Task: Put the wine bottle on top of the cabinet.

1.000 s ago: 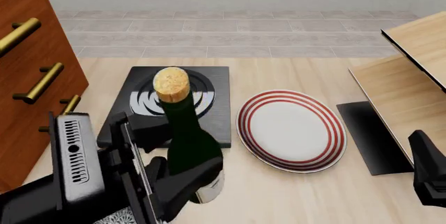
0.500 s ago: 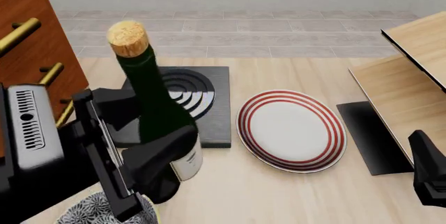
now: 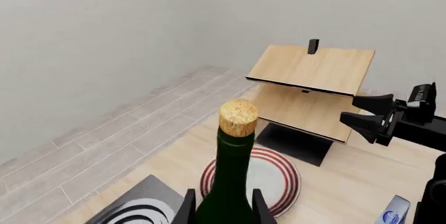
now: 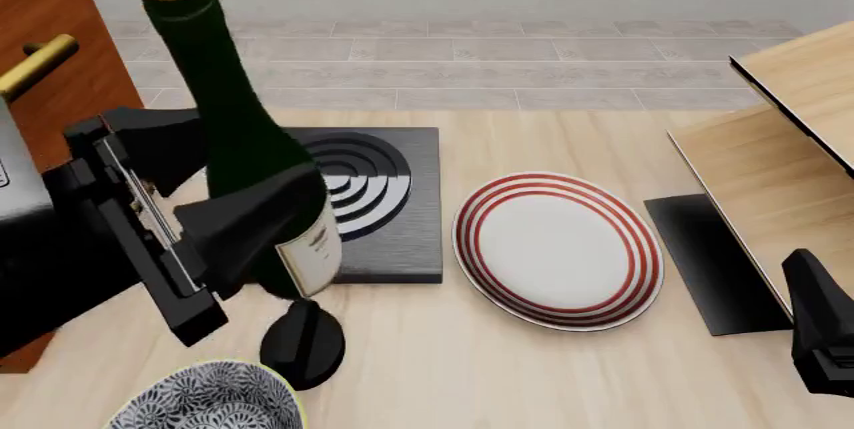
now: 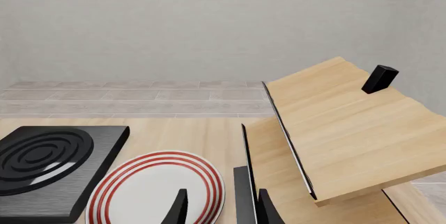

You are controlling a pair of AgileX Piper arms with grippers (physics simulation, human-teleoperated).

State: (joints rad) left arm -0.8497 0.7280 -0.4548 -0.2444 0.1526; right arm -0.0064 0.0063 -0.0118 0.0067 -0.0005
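Left gripper (image 4: pixel 234 214) clamped on wine bottle (image 4: pixel 247 159): glossy dark-green glass, tan cork above fingers. Reddish wood cabinet (image 4: pixel 60 59) beside. Right gripper (image 5: pixel 219 211) fingers apart.

The front view looks forward and down from above the near table edge. The left wrist view looks close past the bottle (image 3: pixel 233 182) toward 2 o'clock. The right wrist view, seemingly low, faces 12. All share the plate (image 4: pixel 558 249).

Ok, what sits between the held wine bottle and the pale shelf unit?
In the front view, the red-ringed plate lies between the wine bottle and the shelf unit.
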